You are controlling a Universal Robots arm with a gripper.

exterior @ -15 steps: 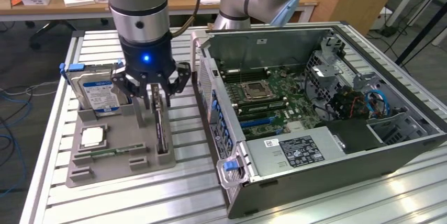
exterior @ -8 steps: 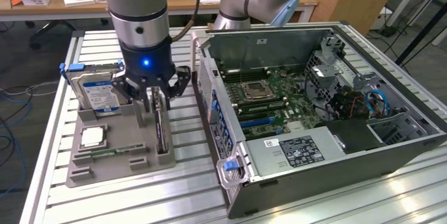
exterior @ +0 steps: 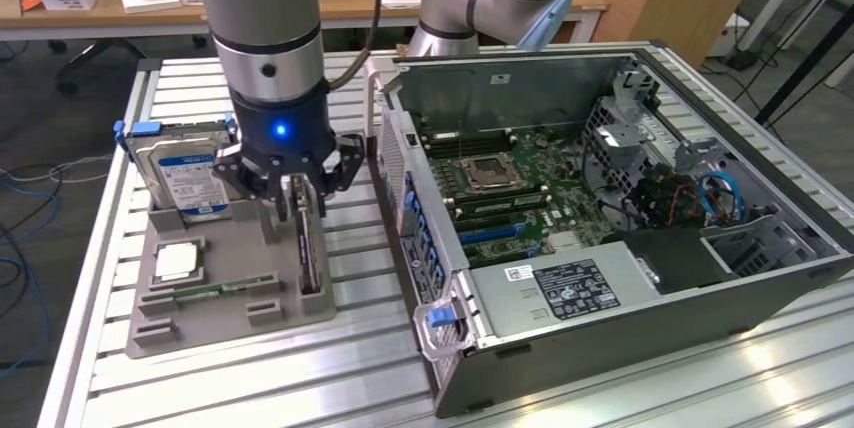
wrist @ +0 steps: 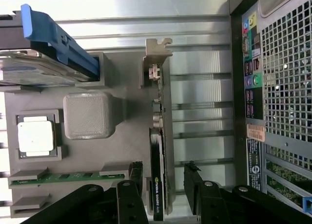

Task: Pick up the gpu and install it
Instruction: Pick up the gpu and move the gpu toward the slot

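So, the hard drive (exterior: pixel 187 173) sat at the left of the gray holder (exterior: pixel 234 248), with the gpu (exterior: pixel 310 253) standing on edge in its right slot. The gripper (exterior: pixel 302 210) straddled the card, fingers apart, nothing grabbed. Nothing was installed in the PC case (exterior: pixel 641 348) yet.

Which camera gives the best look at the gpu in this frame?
The wrist view: the gpu stands on edge in the gray holder, most of its length and its silvery bracket visible, the open gripper straddling it. The exterior view shows it as a thin dark strip under the gripper.
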